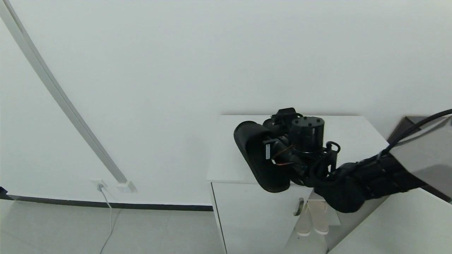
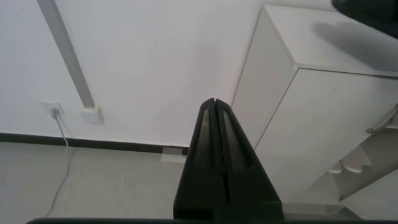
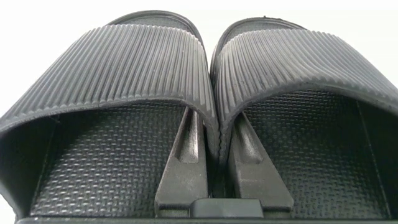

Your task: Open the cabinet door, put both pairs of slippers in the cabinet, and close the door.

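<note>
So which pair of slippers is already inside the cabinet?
The pale pair, standing inside the cabinet; the black pair is in the right gripper, over the cabinet top.

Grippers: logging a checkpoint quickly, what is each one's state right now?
Left gripper: shut, holding nothing.
Right gripper: shut on the black slippers.

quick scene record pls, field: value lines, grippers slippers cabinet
right gripper: shut, pinching both black slippers together
black slippers: held up above the cabinet top
left gripper: shut, empty, held up clear of the cabinet
cabinet: white, front open
pale slippers: on a shelf inside
left to do: black pair in, door shut
</note>
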`<state>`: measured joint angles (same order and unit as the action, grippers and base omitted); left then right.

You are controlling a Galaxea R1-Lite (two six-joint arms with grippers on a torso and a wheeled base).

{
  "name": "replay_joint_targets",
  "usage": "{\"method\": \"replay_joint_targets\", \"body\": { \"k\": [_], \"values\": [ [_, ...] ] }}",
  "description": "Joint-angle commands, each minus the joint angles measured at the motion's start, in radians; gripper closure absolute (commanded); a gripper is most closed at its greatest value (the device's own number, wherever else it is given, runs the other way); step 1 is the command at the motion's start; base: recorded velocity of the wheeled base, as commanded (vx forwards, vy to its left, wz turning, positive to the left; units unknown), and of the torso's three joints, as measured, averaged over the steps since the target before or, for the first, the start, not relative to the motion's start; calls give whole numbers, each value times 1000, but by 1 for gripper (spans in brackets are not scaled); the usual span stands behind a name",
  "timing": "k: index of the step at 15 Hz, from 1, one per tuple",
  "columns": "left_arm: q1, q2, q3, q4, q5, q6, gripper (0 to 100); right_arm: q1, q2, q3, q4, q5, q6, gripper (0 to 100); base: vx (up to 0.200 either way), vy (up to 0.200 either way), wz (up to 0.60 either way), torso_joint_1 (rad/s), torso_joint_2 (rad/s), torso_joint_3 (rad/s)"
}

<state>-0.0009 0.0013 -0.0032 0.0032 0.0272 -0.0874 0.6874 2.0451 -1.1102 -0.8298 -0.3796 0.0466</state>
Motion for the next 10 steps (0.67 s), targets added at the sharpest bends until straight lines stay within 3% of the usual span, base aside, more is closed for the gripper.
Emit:
{"method": "replay_joint_targets", "body": {
  "k": [1, 5, 10],
  "values": [
    [-1, 0, 0, 0, 0, -2, 100, 3, -253, 221, -19, 99, -1, 100, 0, 0, 0, 0, 0, 0],
    [1, 0, 0, 0, 0, -3, 100, 73, -459, 431, -12, 171, -1, 100, 0, 0, 0, 0, 0, 0],
    [-1, 0, 0, 0, 0, -6, 100, 119, -464, 477, -6, 163, -11, 100, 0, 0, 0, 0, 0, 0]
  ]
}}
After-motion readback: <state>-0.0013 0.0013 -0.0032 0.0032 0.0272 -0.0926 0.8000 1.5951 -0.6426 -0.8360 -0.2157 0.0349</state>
